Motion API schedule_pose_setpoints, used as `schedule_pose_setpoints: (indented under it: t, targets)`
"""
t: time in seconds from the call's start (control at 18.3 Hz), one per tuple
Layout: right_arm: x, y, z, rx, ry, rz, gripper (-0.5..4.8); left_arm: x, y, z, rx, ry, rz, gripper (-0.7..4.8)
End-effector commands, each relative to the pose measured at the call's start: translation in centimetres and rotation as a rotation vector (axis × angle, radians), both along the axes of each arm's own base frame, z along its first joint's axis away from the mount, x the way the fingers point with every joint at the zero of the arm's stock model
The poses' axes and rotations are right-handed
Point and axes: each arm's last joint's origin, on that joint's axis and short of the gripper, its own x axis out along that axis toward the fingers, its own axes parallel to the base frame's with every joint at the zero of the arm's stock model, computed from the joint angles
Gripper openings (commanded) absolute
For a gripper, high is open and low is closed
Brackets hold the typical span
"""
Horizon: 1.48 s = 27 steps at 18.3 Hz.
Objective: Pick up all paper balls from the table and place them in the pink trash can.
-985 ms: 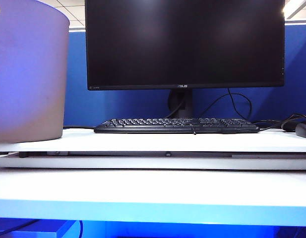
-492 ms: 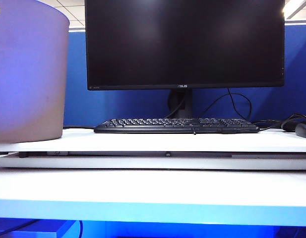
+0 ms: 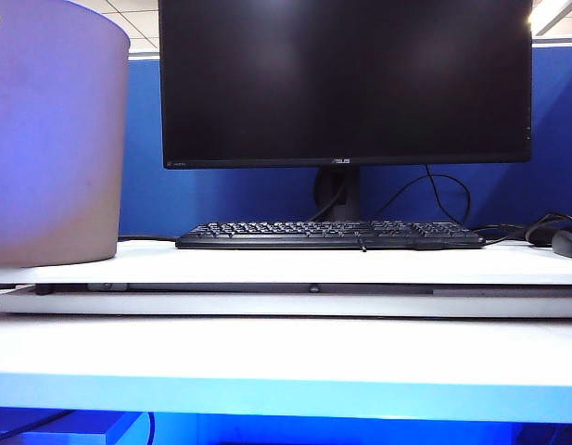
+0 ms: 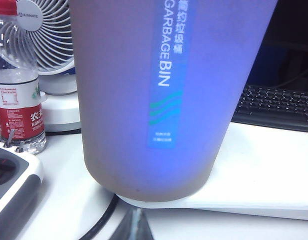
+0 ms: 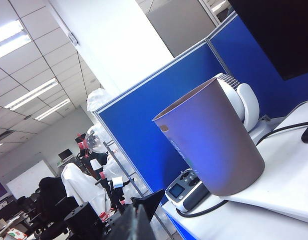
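Trash can [image 4: 158, 100] stands upright on the table [image 3: 286, 357], at the far left of the exterior view, its base on a raised white board [image 3: 286, 304]. The label reads GARBAGE BIN.

Left gripper [image 4: 134, 226] sits low, just in front of the can's base. Only the dark tip shows and the fingers are clenched, most likely on something thin. It is apart from the can.

Right gripper [image 5: 131, 225] is well apart from the can, with its camera tilted up toward the ceiling. Only a dark tip shows, and the gripper is clenched.

A black cable [image 4: 101, 220] runs out from under the can's base toward the left gripper. A grey device [image 4: 14, 185] lies beside the can, on the side away from the keyboard. The bottle [image 4: 16, 100], with a red label, stands upright near the can just past the device. The white fan [image 4: 49, 40] is behind the bottle.

Keyboard [image 3: 330, 235] lies on the other side of the can, further back. The mouse [image 3: 568, 243] is well apart from the can, past the keyboard's far end. The monitor [image 3: 346, 79], with a dark screen, is behind the keyboard. The blue partition [image 3: 221, 199] is behind the can and monitor.
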Motion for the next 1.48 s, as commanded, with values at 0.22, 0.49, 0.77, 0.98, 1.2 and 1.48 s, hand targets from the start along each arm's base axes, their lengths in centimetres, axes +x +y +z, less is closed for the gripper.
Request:
schedule_pose_setpoints:
  t: [0.22,0.49,0.77,0.98,1.2,1.48]
  targets:
    - [-0.13,0.01,0.17,-0.005,-0.021,0.001,-0.05,-0.02,0.0,0.12,0.0,-0.012,-0.002,-0.05]
    - [-0.13,0.01,0.17,-0.005,-0.022,0.001,-0.05,-0.02,0.01,0.12,0.0,-0.012,-0.002,-0.05]
    - [-0.13,0.01,0.17,-0.005,-0.022,0.001,-0.05,-0.02,0.01,0.12,0.0,-0.012,-0.002,-0.05]
    - [-0.13,0.01,0.17,-0.005,-0.021,0.001,-0.05,-0.02,0.01,0.12,0.0,-0.012,-0.002,-0.05]
    - [-0.13,0.01,0.17,-0.005,-0.021,0.001,-0.05,-0.02,0.01,0.12,0.0,-0.012,-0.002,-0.05]
    - [-0.43,0.81,-0.66,-0.339,-0.476,0.087,-0.05,-0.02,0.01,0.12,0.0,-0.012,-0.002,-0.05]
